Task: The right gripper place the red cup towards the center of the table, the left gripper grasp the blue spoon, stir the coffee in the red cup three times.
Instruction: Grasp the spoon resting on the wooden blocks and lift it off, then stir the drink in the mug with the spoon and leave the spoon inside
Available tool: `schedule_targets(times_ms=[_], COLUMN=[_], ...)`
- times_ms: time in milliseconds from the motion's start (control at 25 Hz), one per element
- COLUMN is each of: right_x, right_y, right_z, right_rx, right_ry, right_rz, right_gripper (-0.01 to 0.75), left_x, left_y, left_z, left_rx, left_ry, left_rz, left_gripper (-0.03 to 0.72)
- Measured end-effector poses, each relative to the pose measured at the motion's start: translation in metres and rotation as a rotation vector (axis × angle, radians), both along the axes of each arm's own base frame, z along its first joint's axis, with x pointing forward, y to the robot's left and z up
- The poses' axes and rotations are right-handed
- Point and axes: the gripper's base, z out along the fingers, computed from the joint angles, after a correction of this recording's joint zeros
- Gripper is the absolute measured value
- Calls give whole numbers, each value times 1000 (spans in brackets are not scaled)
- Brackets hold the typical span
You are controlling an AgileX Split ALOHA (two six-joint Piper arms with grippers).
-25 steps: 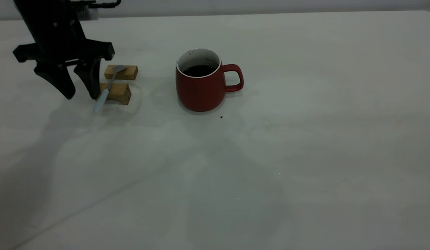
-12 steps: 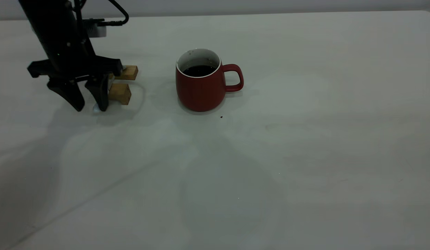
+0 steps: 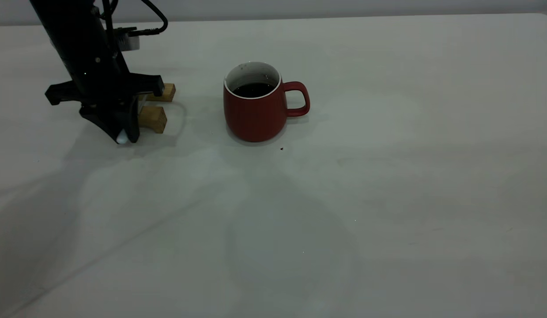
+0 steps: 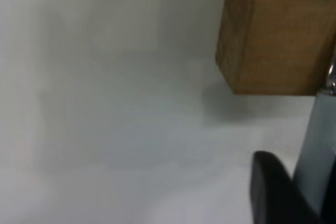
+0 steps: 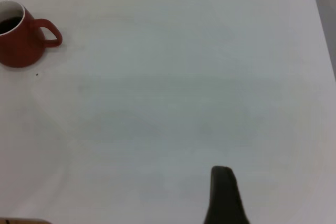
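We see the spoon (image 3: 122, 138) low on the tabletop (image 3: 388, 176), its pale handle end clenched between the left gripper's (image 3: 123, 134) closed fingers, just beside two wooden blocks (image 3: 153, 118), while the cup (image 3: 254, 106) of coffee (image 3: 254, 90) stands near the center, well apart.

One red cup (image 3: 254, 108); one blue spoon (image 3: 122, 138); two wooden blocks (image 3: 153, 118).
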Motion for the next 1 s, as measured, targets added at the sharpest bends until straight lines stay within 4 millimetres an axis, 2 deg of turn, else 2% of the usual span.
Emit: schedule_targets(times_ms=[160, 240, 320, 480, 680, 800, 1000], right_x=[0, 0, 0, 0, 0, 0, 0], right_y=[0, 0, 0, 0, 0, 0, 0], right_z=[0, 0, 0, 0, 0, 0, 0], right_rx=[0, 0, 0, 0, 0, 0, 0], right_ry=[0, 0, 0, 0, 0, 0, 0], right_rz=[0, 0, 0, 0, 0, 0, 0], right_gripper=[570, 570, 570, 570, 570, 570, 570], left_x=[-1, -2, -2, -2, -14, -23, -29], left_y=[-1, -6, -13, -29, -54, -70, -92], left_z=[1, 9, 25, 69, 113, 127, 139], left_rx=[-1, -6, -16, -38, -108, -218, -410], left_ry=[10, 11, -3, -67, -72, -15, 65], left_rz=[8, 2, -6, -19, 39, 103, 202], left_gripper=[166, 166, 166, 166, 166, 166, 166])
